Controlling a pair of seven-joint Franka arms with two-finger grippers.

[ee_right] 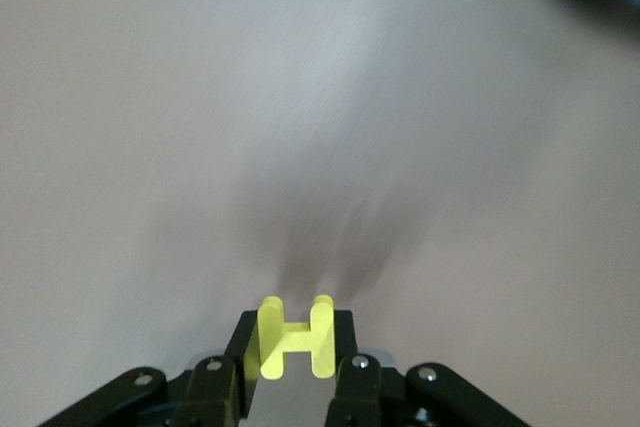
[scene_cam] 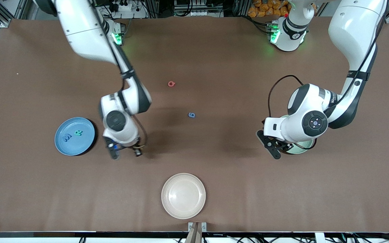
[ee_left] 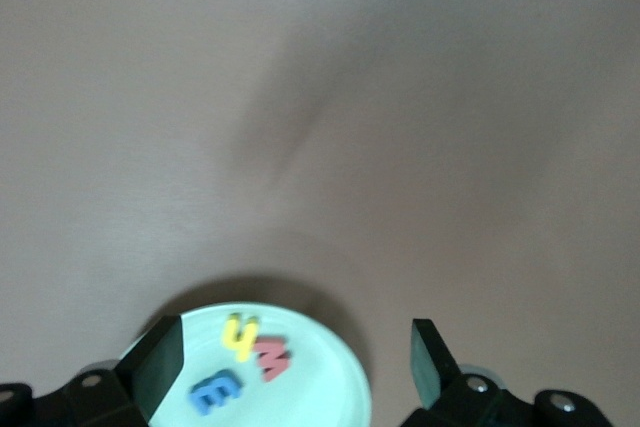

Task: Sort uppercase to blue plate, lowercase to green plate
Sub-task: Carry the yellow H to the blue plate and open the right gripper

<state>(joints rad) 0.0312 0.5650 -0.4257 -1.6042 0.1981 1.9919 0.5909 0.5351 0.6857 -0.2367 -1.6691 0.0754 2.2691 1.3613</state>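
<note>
Delivery of the yellow H (ee_right: 295, 342) is the step in hand: the right gripper (scene_cam: 126, 151) is clamped on that capital letter, which stands upright between its fingers in the right wrist view, and it hangs over bare table just beside the blue plate (scene_cam: 86, 143). That plate lies toward the right arm's end of the table from the gripper, close at hand, and already carries the blue W (scene_cam: 67, 137) and the teal-green R (scene_cam: 78, 133).

The next move, as I judge it, calls for the right gripper to travel sideways until it is over the blue plate's open middle, come down low, and part its fingers so the light foam letter drops flat and does not bounce out or land on the two letters there.

The left gripper (ee_left: 298, 362) waits with its fingers spread wide and nothing between them, just beside the green plate (ee_left: 335, 372). In that plate lie the yellow h (ee_left: 241, 336), the red w (ee_left: 271, 358) and the blue m (ee_left: 216, 392).

Two letters are left on the table, both well apart from either gripper and roughly midway between them: the pink-red Q (scene_cam: 171, 83), and the blue g (scene_cam: 191, 115). The Q belongs with the capitals, the g with the small letters. The cream plate (scene_cam: 183, 195) holds nothing.
</note>
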